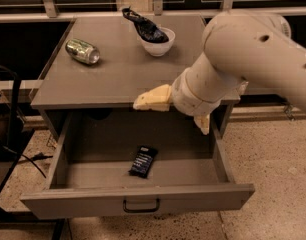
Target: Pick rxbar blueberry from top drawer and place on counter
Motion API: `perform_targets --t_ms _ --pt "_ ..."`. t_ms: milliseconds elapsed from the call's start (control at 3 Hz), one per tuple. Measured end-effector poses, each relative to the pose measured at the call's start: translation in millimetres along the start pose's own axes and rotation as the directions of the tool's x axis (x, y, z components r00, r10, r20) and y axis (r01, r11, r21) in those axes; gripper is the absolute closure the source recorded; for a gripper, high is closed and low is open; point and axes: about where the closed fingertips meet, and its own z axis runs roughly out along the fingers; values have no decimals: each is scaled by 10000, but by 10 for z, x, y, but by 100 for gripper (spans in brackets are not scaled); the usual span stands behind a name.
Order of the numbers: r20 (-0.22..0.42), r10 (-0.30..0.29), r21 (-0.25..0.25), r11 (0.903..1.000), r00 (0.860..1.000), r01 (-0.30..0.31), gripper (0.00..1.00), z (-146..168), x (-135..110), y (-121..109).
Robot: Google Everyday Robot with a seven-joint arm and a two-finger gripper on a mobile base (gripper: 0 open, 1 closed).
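View from above and in front of a grey cabinet. At the 9 o'clock edge of the view, a dark tubular frame (8,129) and a dark cable (28,159) are seen on the floor (278,154).

The surface (113,79) forms the top of the cabinet. Toward 10 o'clock on it, a green-silver can (83,51) is laid on its side. The top drawer (93,201) is pulled fully out below the front edge of the surface, and a small dark bail handle (141,205) is fixed at the middle of its front panel.

The rxbar blueberry (143,161) is laid flat on the drawer floor, near the middle and slightly toward the front panel, with its long axis tilted toward 1 o'clock. It is touched by nothing.

Toward 12 o'clock on the surface, a white bowl (159,43) is set upright. A dark floppy bag (143,26) is draped in it and hangs over its rim toward 10 o'clock.

The pincer (169,117) is held at the front edge of the surface, above the back of the open drawer and well apart from the bar. It is released: one cream finger is pointed toward 9 o'clock, the other toward 6 o'clock, and nothing is gripped between them.

The white arm (253,54) is extended into view from 3 o'clock and covers the right front corner of the surface.
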Motion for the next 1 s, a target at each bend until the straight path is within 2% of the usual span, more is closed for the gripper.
perform_targets --t_ms 333,667,1000 --pt "289 -481 -503 9975 9984 495 0 245 -327 93" --pt "290 -482 -501 9975 9984 496 0 245 -327 93" --pt "464 -620 -41 9981 9970 622 0 295 -324 94"
